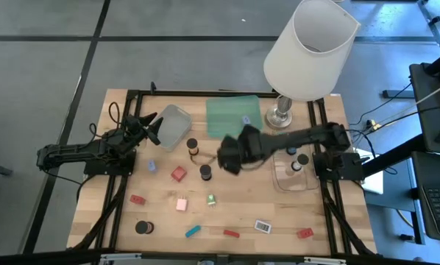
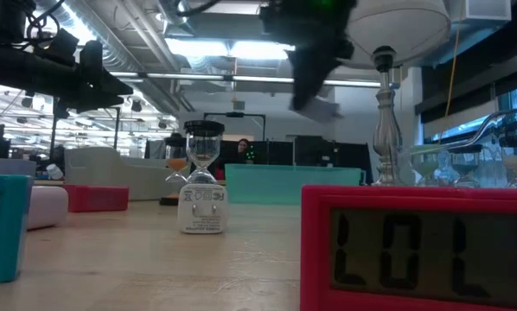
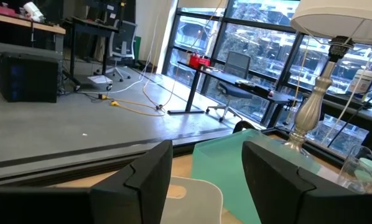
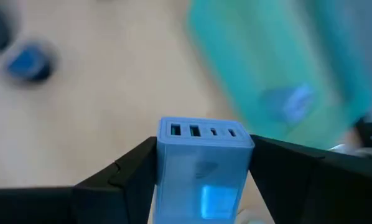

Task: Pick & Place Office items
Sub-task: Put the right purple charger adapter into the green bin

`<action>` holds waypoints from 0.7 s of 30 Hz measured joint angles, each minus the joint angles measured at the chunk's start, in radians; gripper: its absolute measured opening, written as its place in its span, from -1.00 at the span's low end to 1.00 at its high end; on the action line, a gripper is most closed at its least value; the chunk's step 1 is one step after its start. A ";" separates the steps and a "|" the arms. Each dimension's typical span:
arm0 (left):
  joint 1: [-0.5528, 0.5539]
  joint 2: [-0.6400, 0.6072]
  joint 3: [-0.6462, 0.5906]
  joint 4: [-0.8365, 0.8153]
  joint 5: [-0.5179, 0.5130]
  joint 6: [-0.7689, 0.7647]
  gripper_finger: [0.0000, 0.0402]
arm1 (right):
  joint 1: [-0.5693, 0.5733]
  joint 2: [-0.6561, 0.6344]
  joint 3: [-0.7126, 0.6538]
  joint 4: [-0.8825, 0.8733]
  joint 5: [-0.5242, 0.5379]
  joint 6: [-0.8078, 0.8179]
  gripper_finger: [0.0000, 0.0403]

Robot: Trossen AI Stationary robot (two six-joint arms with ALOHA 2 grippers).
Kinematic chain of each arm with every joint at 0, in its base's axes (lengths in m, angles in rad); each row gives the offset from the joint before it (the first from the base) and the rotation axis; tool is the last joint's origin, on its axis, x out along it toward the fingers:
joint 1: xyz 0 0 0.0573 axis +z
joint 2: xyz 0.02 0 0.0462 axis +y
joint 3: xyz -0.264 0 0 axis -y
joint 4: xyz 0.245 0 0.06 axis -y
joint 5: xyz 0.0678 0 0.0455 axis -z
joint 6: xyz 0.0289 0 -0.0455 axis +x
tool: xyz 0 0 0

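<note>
My right gripper (image 1: 231, 156) hangs above the table's middle, just in front of the green tray (image 1: 235, 116), shut on a lavender charger block (image 4: 201, 177) with a row of ports on its end. In the low view the block (image 2: 324, 105) shows high above the table. My left gripper (image 1: 152, 126) waits open and level at the left, beside the grey tray (image 1: 172, 125). Office items lie scattered on the wood: black cylinders (image 1: 205, 171), a red block (image 1: 178, 174), a pink block (image 1: 182, 204), a teal bar (image 1: 193, 231) and a red bar (image 1: 231, 233). My right gripper pinches the charger block between its two fingers, one on each of its narrow sides (image 4: 163, 168). The fingers slant down from the table's right. The port end (image 4: 201, 132) points away from the wrist, and the block is lifted clear of the table.
A large white-shaded lamp (image 1: 308, 48) stands at the far right, close behind my right arm. A clear tray (image 1: 293, 175) with small items sits under that arm. The green tray holds one lavender piece (image 1: 246, 119). A red clock (image 2: 414, 250) stands at the near edge.
</note>
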 joint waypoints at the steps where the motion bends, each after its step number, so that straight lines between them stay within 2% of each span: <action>1: 0.000 0.000 0.000 0.000 0.000 0.000 -0.05 | -0.029 0.000 0.015 0.001 0.016 -0.015 0.10; 4: 0.000 0.000 0.000 0.000 0.000 0.000 -0.05 | -0.137 0.000 0.033 0.055 0.015 -0.070 0.10; 9: 0.000 0.000 0.000 0.000 0.000 0.000 -0.05 | -0.324 0.000 0.033 0.207 -0.137 -0.163 0.10; 13: 0.000 0.000 0.000 0.000 0.000 0.000 -0.05 | -0.452 0.005 0.033 0.294 -0.208 -0.183 0.10; 21: 0.000 0.000 0.000 0.000 0.000 0.000 -0.05 | -0.545 0.083 0.033 0.387 -0.278 -0.191 0.10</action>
